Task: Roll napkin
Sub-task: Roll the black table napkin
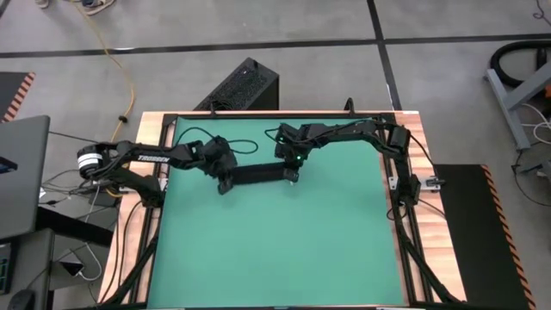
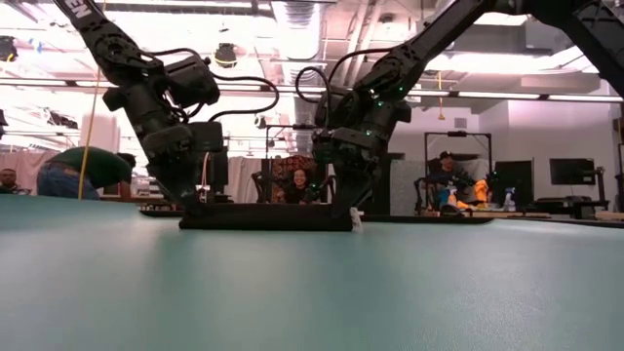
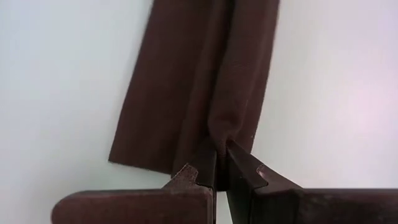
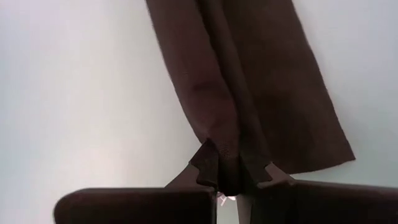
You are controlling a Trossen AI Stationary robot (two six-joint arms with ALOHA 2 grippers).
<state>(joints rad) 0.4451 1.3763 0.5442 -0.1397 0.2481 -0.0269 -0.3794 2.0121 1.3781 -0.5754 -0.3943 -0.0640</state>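
Left gripper [image 3: 217,163] and right gripper [image 4: 231,171] pinch opposite ends — napkin [image 1: 256,174] stretched between.

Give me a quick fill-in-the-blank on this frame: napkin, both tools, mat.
1. The napkin lies as a narrow strip on the ____ mat.
2. The left tool is shut on one ____ of the napkin.
3. The right tool grips the ____ end.
4. In the low view, the napkin's middle rests ____ on the mat.

Missing words: green; end; opposite; flat

The left arm [image 1: 146,158] bears white lettering reading "TROSSEN"; nothing else is readable.
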